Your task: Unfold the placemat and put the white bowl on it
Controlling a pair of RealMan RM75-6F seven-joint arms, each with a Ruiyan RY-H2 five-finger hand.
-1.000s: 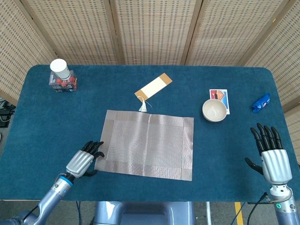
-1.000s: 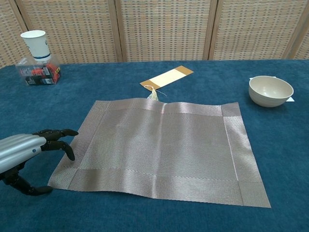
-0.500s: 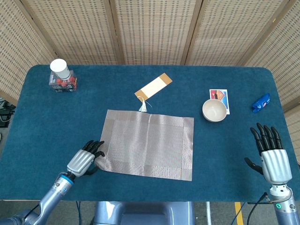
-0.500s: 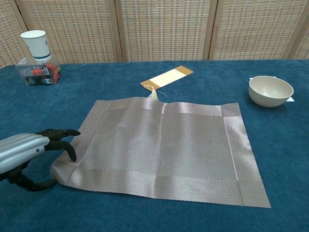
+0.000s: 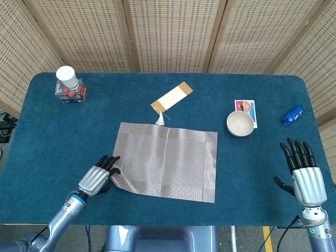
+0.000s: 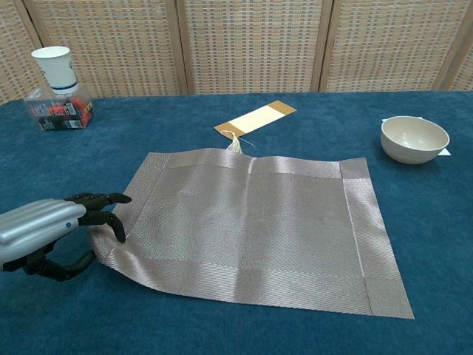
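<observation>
— Presently, what is the condition of the placemat?

— It lies spread near the middle of the table, flat except at its near left corner. That corner is lifted and curled, with a ripple running along the near edge in the chest view.

— And the left hand?

— It is at that curled corner. The thumb sits under the fabric and the fingers curl over the top, so it appears to pinch the corner. Contact is plain in the chest view.

— The right hand?

— Fingers spread and straight, holding nothing, hovering near the table's right front edge, well apart from the white bowl.

— Where does the bowl stand?

— Upright on the table, to the right of the mat and apart from it, partly over a small card.

— Recommendation for the step in hand?

— In my judgement the mat is opened but not yet flat. The corner should be drawn outward and toward the near left, kept low, then released only once the fabric lies level. Pulling upward risks dragging the whole mat off position. A bookmark-like strip touches the far edge; avoid shifting the mat onto it.
</observation>
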